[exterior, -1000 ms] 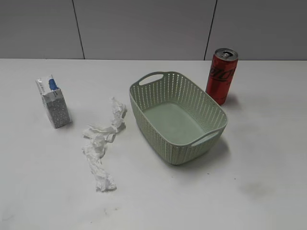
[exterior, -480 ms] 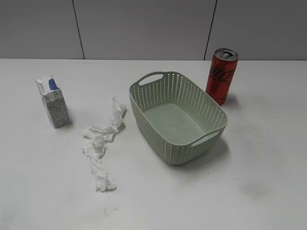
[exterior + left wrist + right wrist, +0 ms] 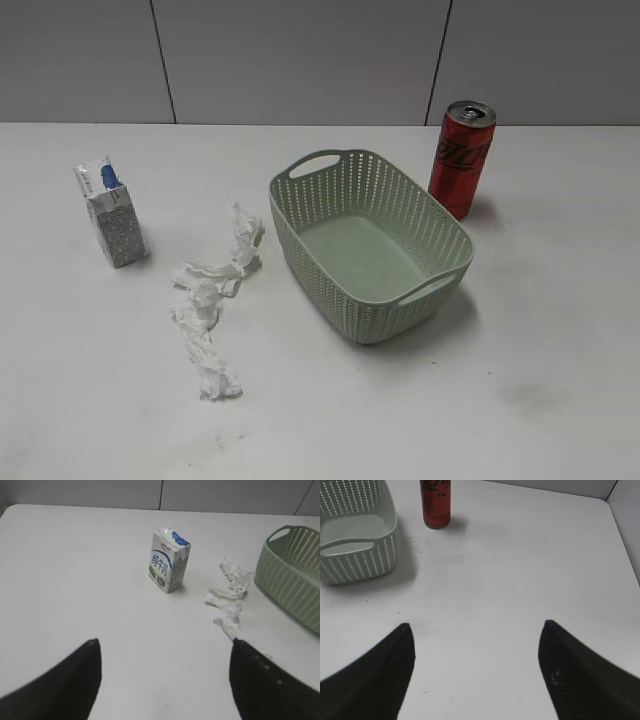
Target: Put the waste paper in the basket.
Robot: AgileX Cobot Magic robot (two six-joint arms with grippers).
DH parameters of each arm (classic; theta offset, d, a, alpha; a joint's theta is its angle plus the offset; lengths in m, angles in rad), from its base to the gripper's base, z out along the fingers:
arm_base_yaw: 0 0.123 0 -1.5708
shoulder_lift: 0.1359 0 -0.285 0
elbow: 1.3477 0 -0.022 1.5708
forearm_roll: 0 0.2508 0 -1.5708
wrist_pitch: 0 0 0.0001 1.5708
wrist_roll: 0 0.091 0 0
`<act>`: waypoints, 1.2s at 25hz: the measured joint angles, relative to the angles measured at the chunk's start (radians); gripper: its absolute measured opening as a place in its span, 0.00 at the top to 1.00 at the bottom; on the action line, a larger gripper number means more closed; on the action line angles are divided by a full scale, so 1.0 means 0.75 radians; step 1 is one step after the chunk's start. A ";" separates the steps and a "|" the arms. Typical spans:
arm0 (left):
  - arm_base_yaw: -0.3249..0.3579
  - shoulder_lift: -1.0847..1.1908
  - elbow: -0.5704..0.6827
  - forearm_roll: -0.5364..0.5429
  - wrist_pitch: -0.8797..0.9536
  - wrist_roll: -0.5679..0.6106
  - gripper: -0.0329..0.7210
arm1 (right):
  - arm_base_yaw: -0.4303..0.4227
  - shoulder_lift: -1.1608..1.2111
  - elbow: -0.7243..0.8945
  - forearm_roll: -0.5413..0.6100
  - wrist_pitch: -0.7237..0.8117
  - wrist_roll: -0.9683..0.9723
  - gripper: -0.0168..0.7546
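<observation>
Honestly nothing has moved since the earlier shots; packet, paper, basket and can all sit exactly where they were, and no arm shows in the exterior view.

Going left to right: near the counter's left edge we see the speckled packet standing upright. Just right of it the waste paper lies in a loose trail on the bare counter, running from close beside the basket's left wall toward the front edge. Then the basket, empty, around the middle, and the red can behind its right end, toward the back edge.

Our left gripper hangs with its jaws spread wide, holding nothing; the right gripper is the same, over bare counter.

We reckon the tissue is feather-light, soft and tear-prone, so we'd pinch a bunched, twisted knot rather than a thin tail. Strands may dangle or separate.
</observation>
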 joint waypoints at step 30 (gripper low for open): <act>-0.604 1.418 -0.249 0.129 -0.327 0.105 0.17 | 0.000 0.000 0.000 0.000 0.000 0.000 0.22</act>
